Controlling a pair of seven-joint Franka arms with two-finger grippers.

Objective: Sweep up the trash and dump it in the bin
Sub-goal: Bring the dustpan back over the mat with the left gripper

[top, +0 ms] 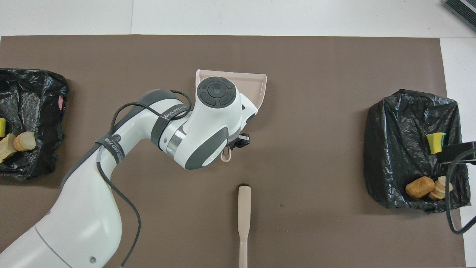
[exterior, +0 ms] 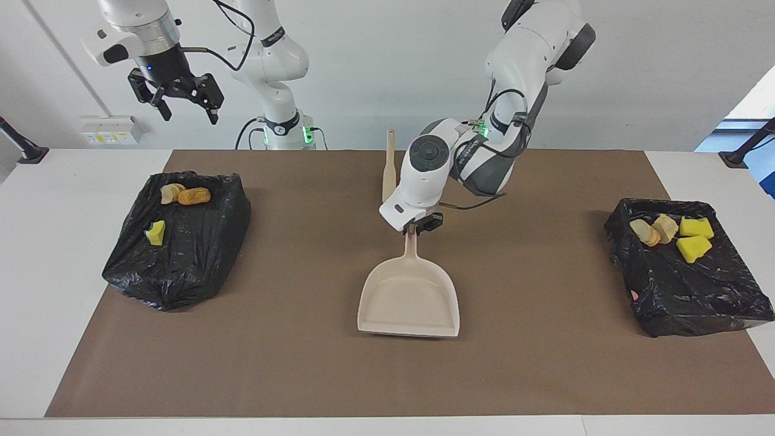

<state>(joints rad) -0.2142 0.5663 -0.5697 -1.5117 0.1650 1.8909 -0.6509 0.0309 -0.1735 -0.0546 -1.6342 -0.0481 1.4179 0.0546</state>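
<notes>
My left gripper (exterior: 415, 232) is shut on the handle of the empty beige dustpan (exterior: 408, 298), which lies low over the middle of the brown mat; from above the arm covers most of the dustpan (top: 258, 83). The trash lies in two black-bagged bins. The bin (exterior: 175, 260) at the right arm's end holds a yellow chunk (exterior: 155, 232) and brown lumps (exterior: 194, 195). The bin (exterior: 690, 290) at the left arm's end holds yellow chunks (exterior: 693, 237) and tan lumps (exterior: 654, 230). My right gripper (exterior: 189, 114) waits open, high over its bin.
A beige hand brush (top: 243, 219) lies on the mat nearer to the robots than the dustpan, handle toward them. The brown mat (exterior: 545, 375) covers most of the white table. A cable (top: 452, 208) from the right arm hangs over the bin (top: 401, 149).
</notes>
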